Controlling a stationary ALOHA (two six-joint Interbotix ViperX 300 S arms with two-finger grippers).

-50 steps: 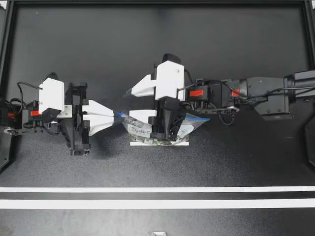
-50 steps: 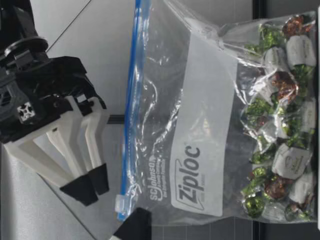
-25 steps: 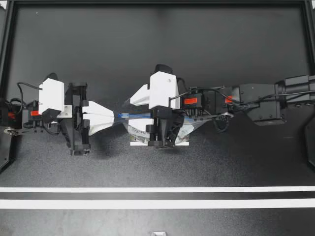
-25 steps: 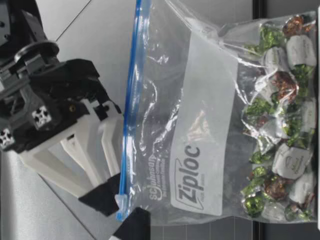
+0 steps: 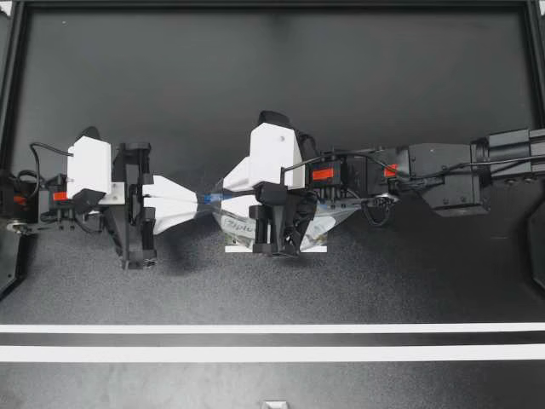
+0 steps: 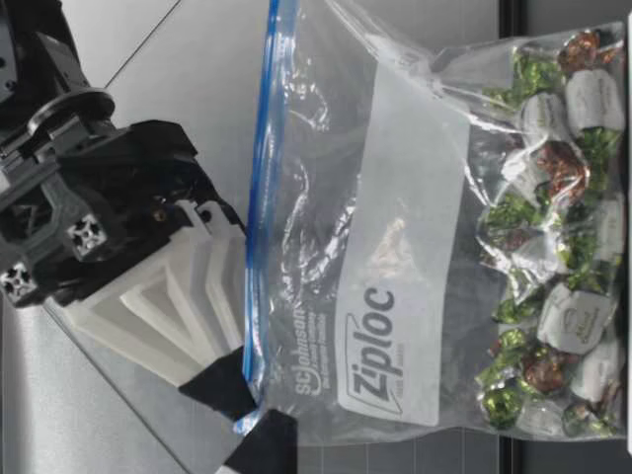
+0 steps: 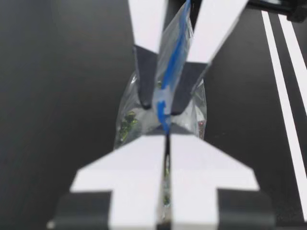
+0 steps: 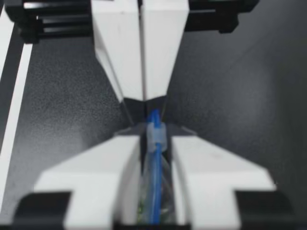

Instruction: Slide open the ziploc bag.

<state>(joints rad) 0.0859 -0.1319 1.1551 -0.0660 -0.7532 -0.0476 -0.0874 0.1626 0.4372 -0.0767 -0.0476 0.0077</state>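
Ziploc bag point(image 5: 241, 227): stands upright at the middle of the desk point(image 5: 255, 85), blue zip strip point(image 6: 259, 197) uppermost, wrapped sweets point(image 6: 553, 247) heaped in its bottom.

Left gripper point(image 5: 199, 202): fingers pressed together, pinching the bag's left top corner at the end of the zip strip.

Right gripper point(image 5: 220, 195): reaches in from the right over the bag, tips just right of the left gripper's. Its fingers are closing on the slider point(image 8: 154, 134) from the near and far sides, at the strip's left end.
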